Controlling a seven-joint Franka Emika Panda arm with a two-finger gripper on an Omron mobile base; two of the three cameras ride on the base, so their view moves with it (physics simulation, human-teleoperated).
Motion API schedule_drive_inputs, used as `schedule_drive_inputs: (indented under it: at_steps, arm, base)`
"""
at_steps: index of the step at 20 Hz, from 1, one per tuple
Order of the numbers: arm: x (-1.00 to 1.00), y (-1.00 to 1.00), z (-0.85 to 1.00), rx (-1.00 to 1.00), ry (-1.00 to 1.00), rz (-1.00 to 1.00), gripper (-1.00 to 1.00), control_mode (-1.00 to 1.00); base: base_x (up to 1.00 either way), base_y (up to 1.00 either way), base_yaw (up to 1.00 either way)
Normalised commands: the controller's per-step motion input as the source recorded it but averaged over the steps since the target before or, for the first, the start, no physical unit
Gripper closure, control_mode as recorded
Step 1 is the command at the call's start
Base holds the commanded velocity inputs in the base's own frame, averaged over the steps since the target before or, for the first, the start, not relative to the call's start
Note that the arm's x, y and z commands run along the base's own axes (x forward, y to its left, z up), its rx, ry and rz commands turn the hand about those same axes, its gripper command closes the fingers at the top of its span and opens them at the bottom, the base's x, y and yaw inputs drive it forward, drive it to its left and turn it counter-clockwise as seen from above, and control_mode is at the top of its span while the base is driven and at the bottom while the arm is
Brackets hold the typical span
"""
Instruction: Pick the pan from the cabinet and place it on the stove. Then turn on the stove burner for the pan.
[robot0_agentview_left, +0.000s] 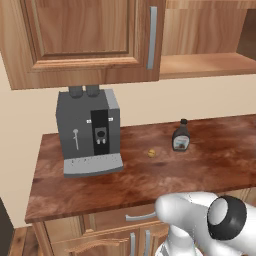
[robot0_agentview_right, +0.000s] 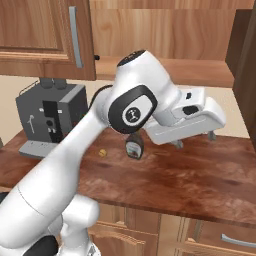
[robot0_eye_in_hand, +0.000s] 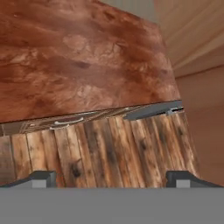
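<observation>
Nothing is looking done yet: the gripper (robot0_agentview_right: 195, 139) is hanging over the wooden counter (robot0_agentview_right: 190, 175), jaws spread wide and grasping nothing. The cabinet (robot0_agentview_right: 165, 70) is sitting at twelve o'clock above it, door closed. Where the pan is lying, or where its handle is pointing, I cannot tell; perhaps deeper on the shelf

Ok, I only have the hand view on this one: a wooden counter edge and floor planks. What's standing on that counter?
Observer: A grey coffee machine stands at the left end of the counter, under the closed door of the cabinet.
Operator: And where is the tool from there?
Observer: The tool hangs above the counter, off to the right of an upright dark bottle, jaws wide apart and holding nothing.
</observation>
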Motion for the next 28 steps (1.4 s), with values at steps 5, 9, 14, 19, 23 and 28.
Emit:
schedule_drive_inputs:
  at_steps: [5,9,14,19,23,28]
  arm:
    - [-0.18,1.00,-0.11,0.05,-0.20,0.07,-1.00,-1.00]
    - [-0.05,1.00,0.00,0.01,-0.25,0.09,-1.00,-1.00]
    - [0.00,0.99,0.00,0.01,-0.25,0.14,-1.00,-1.00]
    - [0.00,0.99,0.00,0.02,-0.26,0.14,-1.00,-1.00]
    - [0.00,0.97,0.00,0.04,-0.23,0.16,-1.00,-1.00]
    - [0.00,0.94,0.04,0.04,-0.20,0.14,-1.00,-1.00]
  base:
    - [0.00,0.00,0.00]
    - [0.00,0.00,0.00]
    - [0.00,0.00,0.00]
    - [0.00,0.00,0.00]
    - [0.00,0.00,0.00]
    - [0.00,0.00,0.00]
